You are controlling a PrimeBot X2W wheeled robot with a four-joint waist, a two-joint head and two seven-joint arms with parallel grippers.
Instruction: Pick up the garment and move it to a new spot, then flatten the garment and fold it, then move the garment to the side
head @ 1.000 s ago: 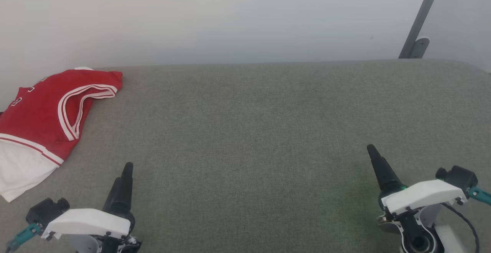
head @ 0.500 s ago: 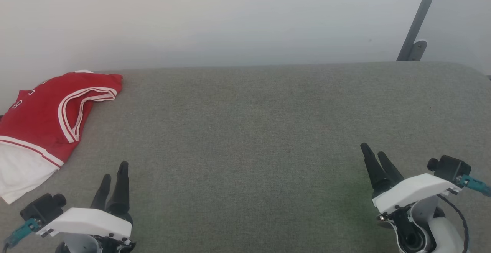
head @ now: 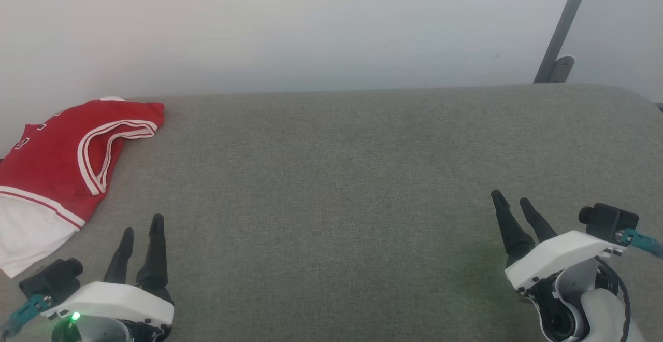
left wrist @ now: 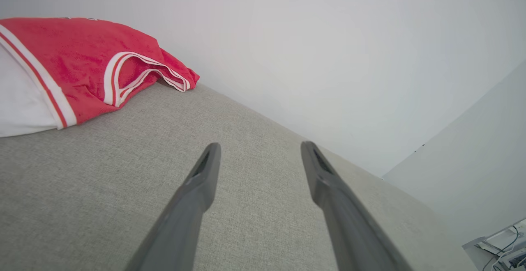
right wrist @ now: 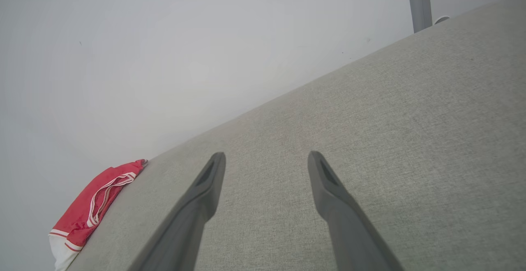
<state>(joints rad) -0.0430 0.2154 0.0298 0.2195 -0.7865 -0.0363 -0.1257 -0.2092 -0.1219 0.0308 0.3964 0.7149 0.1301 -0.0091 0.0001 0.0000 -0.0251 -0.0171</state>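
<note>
The red garment (head: 57,160) with white panel and striped trim lies folded at the far left edge of the grey surface, against the wall; it also shows as the garment (left wrist: 70,70) in the left wrist view and small as the garment (right wrist: 94,209) in the right wrist view. My left gripper (head: 141,226) hovers open at the lower left, a short way in front of the garment and apart from it. At the lower right my right gripper (head: 513,200) is open and holds nothing.
The grey fabric-covered surface (head: 336,186) stretches wide between both arms. A pale wall (head: 311,26) runs along its far edge. A grey metal post (head: 562,31) with a bracket leans at the back right corner.
Both wrists have rolled, so each gripper now shows two spread fingers instead of one. The arms rose slightly. The garment has not moved.
</note>
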